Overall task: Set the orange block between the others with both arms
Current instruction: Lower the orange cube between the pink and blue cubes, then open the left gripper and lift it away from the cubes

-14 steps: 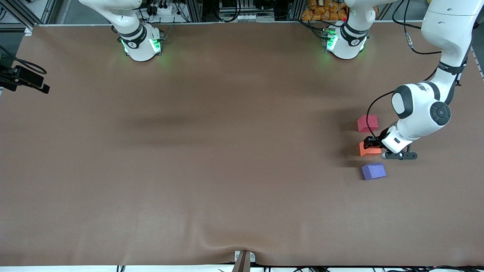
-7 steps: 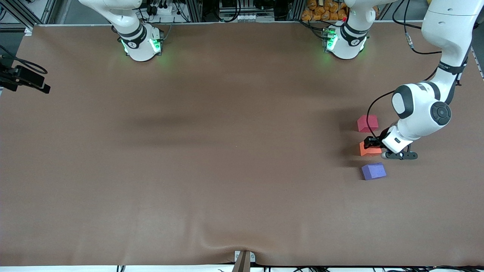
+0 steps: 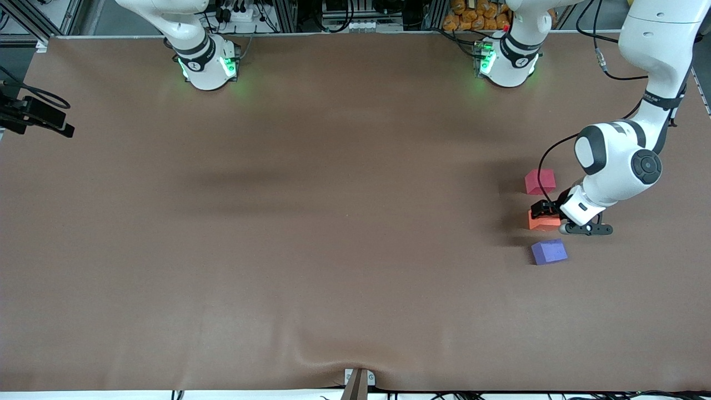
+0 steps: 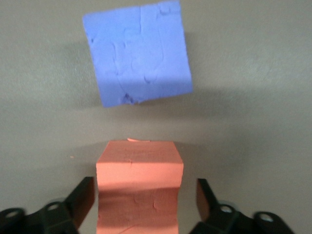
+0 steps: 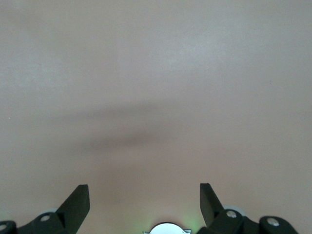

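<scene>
The left gripper (image 4: 141, 202) has just let go: its fingers (image 4: 84, 197) now stand clear of the orange block (image 3: 543, 221), which sits on the counter near the left arm's end, between the red block (image 3: 540, 181) and the purple block (image 3: 549, 251). Placement looks done. The right gripper (image 5: 144, 202) waits open over bare counter.
</scene>
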Robot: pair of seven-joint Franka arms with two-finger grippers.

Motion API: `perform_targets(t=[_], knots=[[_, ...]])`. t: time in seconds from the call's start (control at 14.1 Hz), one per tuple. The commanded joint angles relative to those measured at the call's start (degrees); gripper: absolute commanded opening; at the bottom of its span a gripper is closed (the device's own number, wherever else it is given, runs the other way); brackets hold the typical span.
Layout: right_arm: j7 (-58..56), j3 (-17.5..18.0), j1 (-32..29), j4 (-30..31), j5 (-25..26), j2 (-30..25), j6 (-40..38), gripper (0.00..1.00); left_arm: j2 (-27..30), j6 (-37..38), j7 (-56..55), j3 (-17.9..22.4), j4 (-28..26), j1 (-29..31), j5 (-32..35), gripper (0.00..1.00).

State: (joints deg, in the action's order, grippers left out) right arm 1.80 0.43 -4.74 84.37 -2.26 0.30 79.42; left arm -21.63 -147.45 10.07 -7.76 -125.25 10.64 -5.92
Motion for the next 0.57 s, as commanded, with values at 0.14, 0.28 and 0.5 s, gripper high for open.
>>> perform_targets(t=[0.14, 0.28, 0.5], knots=[[0.3, 0.2, -0.1, -0.8, -0.9, -0.1, -0.9, 1.00, 1.6, 0.7, -0.7, -1.4, 3.3, 0.3, -1.5, 1.00], [0.3, 0.2, 0.0, -0.8, -0.8, -0.1, -0.8, 1.00, 2.7, 4.9, -1.7, -1.5, 6.4, 0.2, -1.5, 1.00], [0.3, 0.2, 0.0, -0.8, -0.9, 0.0, -0.8, 1.00, 4.4, 14.4, -5.7, -1.6, 12.9, 0.2, -1.4, 1.00]])
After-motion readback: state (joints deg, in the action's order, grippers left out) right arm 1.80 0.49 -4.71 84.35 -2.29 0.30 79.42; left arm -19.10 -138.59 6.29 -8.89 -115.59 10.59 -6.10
